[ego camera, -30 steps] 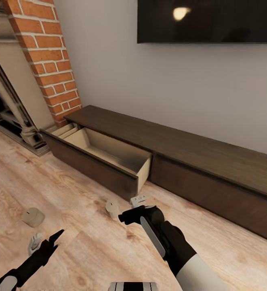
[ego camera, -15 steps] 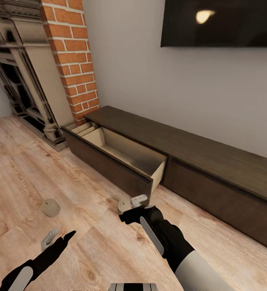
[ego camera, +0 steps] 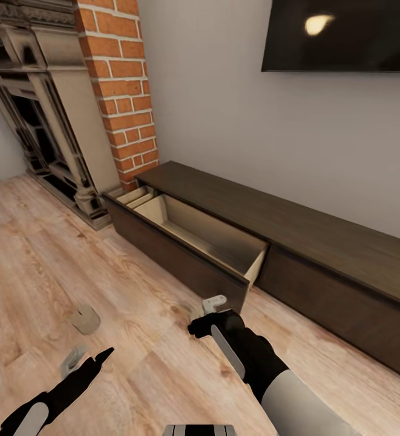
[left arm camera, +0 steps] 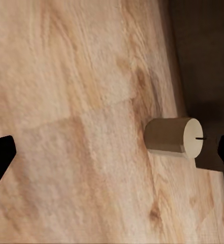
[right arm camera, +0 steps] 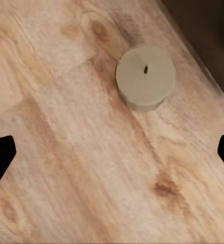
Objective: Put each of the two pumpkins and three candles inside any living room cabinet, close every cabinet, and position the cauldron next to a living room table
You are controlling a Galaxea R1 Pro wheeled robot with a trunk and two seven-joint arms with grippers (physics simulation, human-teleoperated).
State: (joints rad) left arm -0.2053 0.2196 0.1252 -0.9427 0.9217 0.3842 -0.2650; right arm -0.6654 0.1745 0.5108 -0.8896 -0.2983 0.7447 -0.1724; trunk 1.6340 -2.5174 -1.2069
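Observation:
The cabinet (ego camera: 296,227) runs along the wall, dark brown, with one drawer (ego camera: 206,242) pulled out and its pale inside bare. One tan candle (ego camera: 85,319) stands on the wood floor, just beyond my left gripper (ego camera: 86,358), which is open. The left wrist view has a candle (left arm camera: 175,136) lying ahead between that gripper's (left arm camera: 112,157) spread fingertips. My right gripper (ego camera: 204,315) hovers open at the drawer's front corner. From above, the right wrist view looks down on a candle (right arm camera: 145,76) ahead of the right gripper (right arm camera: 113,155). Pumpkins, cauldron and table are out of view.
A dark ornate fireplace (ego camera: 42,121) and a red brick column (ego camera: 124,91) stand at the left, close to the cabinet's end. A black screen (ego camera: 345,36) hangs on the wall above. Wood floor (ego camera: 30,254) stretches to the left and toward me.
The whole picture has slid rightward, so the camera turned left and more fireplace shows. The candle by the drawer has passed behind my right gripper. Both arms keep their pose.

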